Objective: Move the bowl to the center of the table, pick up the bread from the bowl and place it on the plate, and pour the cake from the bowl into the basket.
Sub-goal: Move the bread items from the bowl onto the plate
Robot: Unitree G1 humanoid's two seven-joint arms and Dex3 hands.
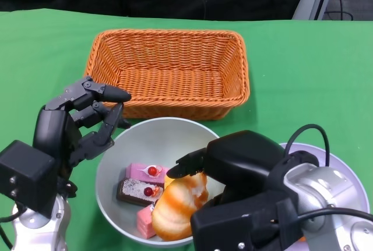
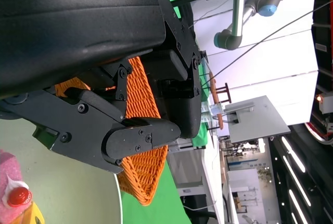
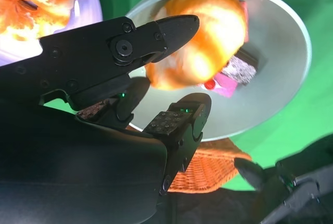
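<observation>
Golden bread [image 1: 175, 207] in bowl, right hand open over it [image 1: 111, 172]; left hand [image 1: 81, 123] empty, spread.

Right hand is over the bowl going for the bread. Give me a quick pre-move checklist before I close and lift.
1. Right hand at the bread: ok, its fingers reach over the bread in the head view.
2. Grip on bread: not yet; in the right wrist view the fingers are still open.
3. Left hand steadying the bowl: not ok, it hovers above the rim.
4. Cakes clear of the lift: not ok, they lie against the bread.
5. Plate free: not ok, the right wrist view shows a bread-like item already there.
6. Basket ready: ok, empty.
</observation>
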